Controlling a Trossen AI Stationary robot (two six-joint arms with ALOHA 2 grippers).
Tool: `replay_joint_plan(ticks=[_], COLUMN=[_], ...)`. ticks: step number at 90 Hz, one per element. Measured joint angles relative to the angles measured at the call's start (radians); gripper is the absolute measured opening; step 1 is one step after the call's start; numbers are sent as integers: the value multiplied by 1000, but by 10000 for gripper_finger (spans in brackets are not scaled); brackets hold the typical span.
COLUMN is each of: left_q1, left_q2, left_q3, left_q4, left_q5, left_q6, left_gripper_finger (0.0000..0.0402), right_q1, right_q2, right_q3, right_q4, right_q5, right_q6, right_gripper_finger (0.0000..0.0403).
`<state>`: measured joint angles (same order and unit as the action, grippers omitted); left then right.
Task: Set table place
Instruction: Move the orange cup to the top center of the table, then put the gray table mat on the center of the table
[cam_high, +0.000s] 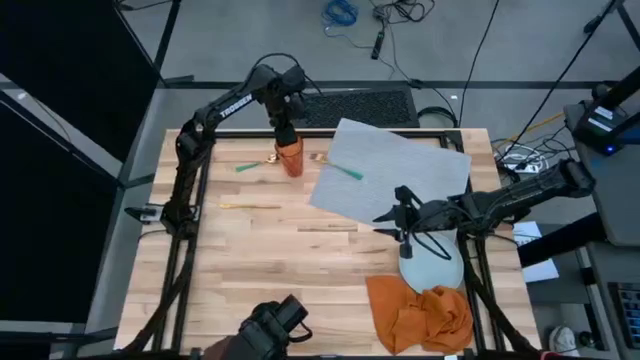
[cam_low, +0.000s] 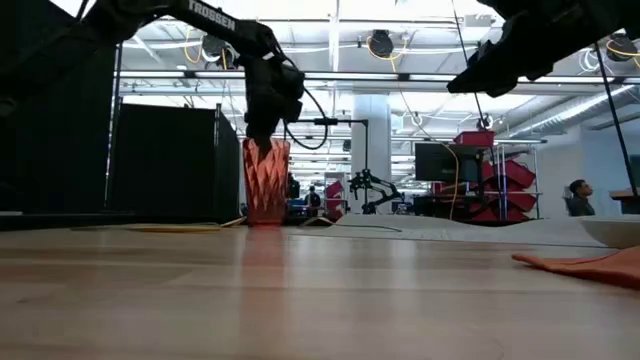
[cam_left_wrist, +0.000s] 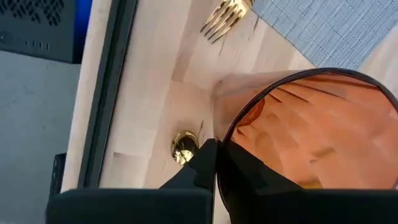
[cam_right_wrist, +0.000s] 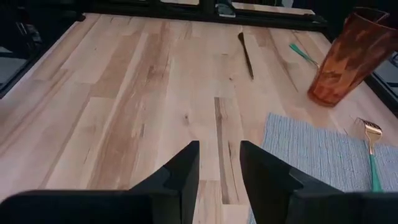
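An orange faceted tumbler (cam_high: 291, 157) stands upright on the table (cam_high: 270, 260) at the far side, left of the grey place (cam_high: 395, 170). My left gripper (cam_high: 287, 135) comes down onto the tumbler's rim and is shut on it. My right gripper (cam_right_wrist: 219, 163) hovers open and empty above the bare wood by the place's near-left corner (cam_right_wrist: 273, 121). A pale plate (cam_high: 435, 268) lies at the near right, partly under the right arm. A green-handled utensil (cam_high: 346, 172) lies on the place. My left gripper holds the tumbler by its rim wall (cam_left_wrist: 219, 140), one finger (cam_left_wrist: 200, 167) outside and the other inside the cup. The fingers come from above, pointing down. In the low view the tumbler (cam_low: 266, 185) is upright with its base at the tabletop.
A gold fork (cam_left_wrist: 225, 15) and a gold spoon (cam_left_wrist: 183, 148) lie beside the tumbler. Another green-handled utensil (cam_high: 250, 167) and a gold knife (cam_high: 250, 205) lie on the left half. An orange napkin (cam_high: 420, 315) is crumpled at the near right.
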<state>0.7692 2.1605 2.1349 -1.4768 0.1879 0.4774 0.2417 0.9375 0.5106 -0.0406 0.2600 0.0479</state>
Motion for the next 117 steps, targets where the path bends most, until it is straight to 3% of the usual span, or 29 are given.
replay_joint_plan(ticks=[42, 88, 117], left_q1=[-9, -22, -50], left_q2=[4, -3, -95], left_q3=[71, 116, 151], left_q4=[10, 2, -11], left_q5=[-8, -35, -38], left_q6=[-26, -34, -54], left_gripper_finger=[81, 85, 85], right_q1=[0, 0, 0], right_q2=[0, 0, 0], right_q3=[0, 0, 0], right_q4=[13, 13, 13], right_q5=[0, 0, -2], right_q6=[-25, -23, -15], right_gripper_finger=[102, 102, 102])
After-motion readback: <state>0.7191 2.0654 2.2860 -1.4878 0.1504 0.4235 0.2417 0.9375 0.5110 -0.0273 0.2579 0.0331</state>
